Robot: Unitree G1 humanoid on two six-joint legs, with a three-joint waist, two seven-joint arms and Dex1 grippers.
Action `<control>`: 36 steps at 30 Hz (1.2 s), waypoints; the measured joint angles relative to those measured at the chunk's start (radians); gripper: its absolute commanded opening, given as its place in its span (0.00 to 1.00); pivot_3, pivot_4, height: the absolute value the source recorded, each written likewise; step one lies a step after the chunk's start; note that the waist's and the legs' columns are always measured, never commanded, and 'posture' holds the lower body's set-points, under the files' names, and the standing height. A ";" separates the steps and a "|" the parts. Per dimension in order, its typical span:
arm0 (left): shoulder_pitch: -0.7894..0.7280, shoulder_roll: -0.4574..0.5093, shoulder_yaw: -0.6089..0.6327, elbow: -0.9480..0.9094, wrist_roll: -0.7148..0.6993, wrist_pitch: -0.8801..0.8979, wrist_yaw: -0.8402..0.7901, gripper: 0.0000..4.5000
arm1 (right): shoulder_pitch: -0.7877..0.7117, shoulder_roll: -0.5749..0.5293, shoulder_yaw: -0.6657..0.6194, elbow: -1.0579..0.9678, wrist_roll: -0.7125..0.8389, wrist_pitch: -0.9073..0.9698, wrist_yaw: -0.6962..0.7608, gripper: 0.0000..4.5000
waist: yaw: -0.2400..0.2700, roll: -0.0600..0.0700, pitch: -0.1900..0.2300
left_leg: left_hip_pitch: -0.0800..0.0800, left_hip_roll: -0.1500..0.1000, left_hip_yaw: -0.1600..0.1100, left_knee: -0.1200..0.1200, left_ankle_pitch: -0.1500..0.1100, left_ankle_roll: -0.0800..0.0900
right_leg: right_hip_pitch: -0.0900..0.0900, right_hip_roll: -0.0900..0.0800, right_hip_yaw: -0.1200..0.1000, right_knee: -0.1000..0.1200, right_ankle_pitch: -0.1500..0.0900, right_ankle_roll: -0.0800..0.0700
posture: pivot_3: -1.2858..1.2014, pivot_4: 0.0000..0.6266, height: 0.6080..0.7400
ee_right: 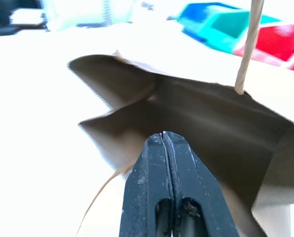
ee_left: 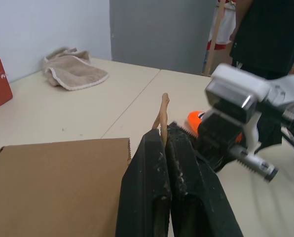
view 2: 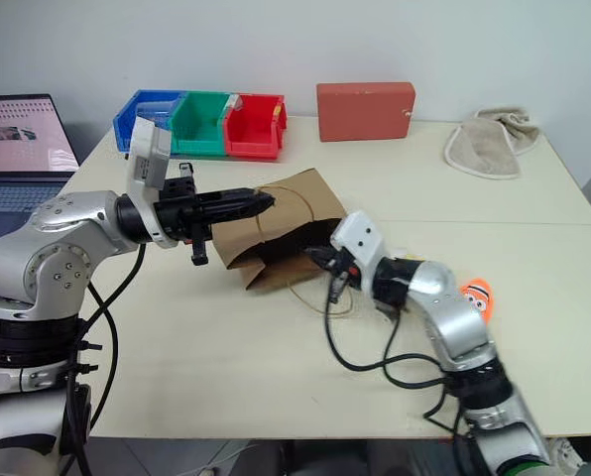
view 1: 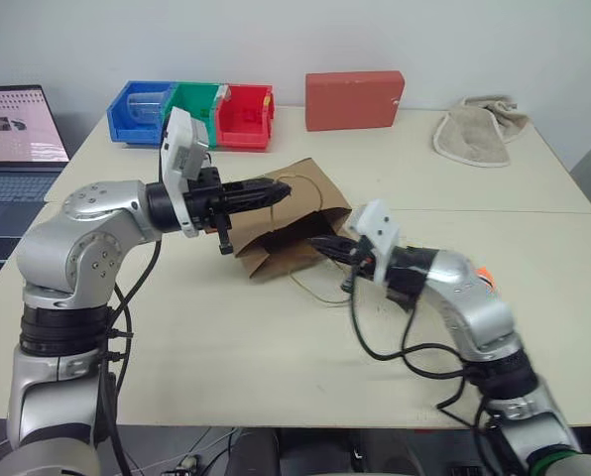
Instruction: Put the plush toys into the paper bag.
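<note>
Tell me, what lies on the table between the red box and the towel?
Nothing: between the red box and the towel the table is bare, as both eye views show.

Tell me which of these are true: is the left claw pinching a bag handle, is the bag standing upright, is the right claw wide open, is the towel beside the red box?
1. The left gripper pinches a handle of the paper bag. True.
2. The paper bag stands upright. False: it lies on its side on the table, mouth toward the right gripper.
3. The right gripper is wide open. False: its fingers are shut, at the bag's mouth.
4. The beige towel lies near the red box. True.
</note>
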 measured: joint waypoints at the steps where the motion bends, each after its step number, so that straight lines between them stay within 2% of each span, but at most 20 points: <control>1: 0.005 -0.001 -0.002 0.001 0.002 -0.001 0.000 0.00 | 0.001 -0.040 -0.025 -0.019 0.017 0.009 0.025 0.08 | 0.000 0.000 0.000 | 0.000 0.000 0.000 0.000 0.000 0.000 | 0.000 0.000 0.000 0.000 0.000 0.000 | 0.52 0.24 1.00; 3: 0.007 -0.006 -0.008 0.001 0.008 -0.014 0.000 0.00 | 0.016 -0.124 -0.058 -0.044 0.035 0.010 0.066 0.20 | 0.002 0.000 0.000 | 0.000 0.000 0.000 0.000 0.000 0.000 | 0.000 0.000 0.000 0.000 0.000 0.000 | 0.52 0.24 1.00; 7: 0.027 -0.022 -0.008 0.003 0.015 -0.041 0.001 0.00 | 0.086 -0.287 -0.110 -0.054 0.014 -0.012 0.102 0.51 | 0.006 0.000 0.000 | -0.001 0.000 0.001 0.000 0.000 0.000 | 0.000 0.000 0.000 -0.001 0.000 0.000 | 0.52 0.24 1.00; 10: 0.037 -0.039 -0.010 0.006 0.022 -0.055 0.016 0.00 | 0.112 -0.360 -0.125 -0.055 -0.014 -0.045 0.110 0.74 | 0.004 0.000 0.000 | 0.000 0.000 0.001 0.000 0.000 0.000 | 0.000 0.000 0.001 0.000 0.000 0.000 | 0.52 0.24 1.00; 14: 0.047 -0.042 -0.010 0.005 0.024 -0.062 0.019 0.00 | 0.168 -0.421 -0.119 -0.050 -0.055 -0.061 0.118 0.74 | 0.004 0.000 0.000 | 0.000 0.000 0.001 0.000 0.000 0.000 | 0.000 0.000 0.001 0.000 0.000 0.000 | 0.52 0.24 1.00; 19: 0.042 -0.074 -0.021 0.005 0.025 -0.064 0.020 0.00 | 0.180 -0.424 -0.055 0.054 -0.138 -0.108 0.101 0.74 | 0.006 0.000 0.000 | 0.000 0.000 0.002 0.002 0.000 0.000 | 0.000 0.000 0.001 -0.001 0.000 0.001 | 0.52 0.24 1.00; 23: 0.020 -0.113 -0.065 0.028 0.047 -0.083 0.017 0.00 | 0.157 -0.419 -0.026 0.168 -0.189 -0.175 0.099 0.54 | 0.008 0.000 0.000 | -0.001 0.000 0.002 0.002 0.000 0.000 | 0.000 0.000 0.001 0.000 0.000 0.001 | 0.52 0.24 1.00; 29: -0.025 -0.157 -0.094 0.047 0.065 -0.107 0.007 0.00 | 0.128 -0.403 -0.025 0.287 -0.217 -0.283 0.105 0.05 | 0.007 0.000 0.000 | -0.001 0.000 0.002 0.003 0.000 0.000 | 0.000 0.000 0.001 -0.001 0.001 0.001 | 0.52 0.24 1.00; 30: -0.025 -0.164 -0.101 0.047 0.067 -0.107 0.007 0.00 | 0.129 -0.399 -0.025 0.294 -0.219 -0.298 0.105 0.01 | 0.007 0.000 0.000 | -0.001 0.000 0.002 0.003 0.000 0.000 | 0.000 0.000 0.001 0.000 0.001 0.001 | 0.52 0.24 1.00; 36: -0.020 -0.163 -0.115 0.049 0.082 -0.112 0.004 0.00 | 0.135 -0.393 -0.027 0.294 -0.236 -0.356 0.126 0.01 | 0.003 0.000 0.000 | 0.001 0.000 0.002 0.003 0.000 0.000 | 0.002 0.000 0.002 0.000 0.001 0.002 | 0.52 0.24 1.00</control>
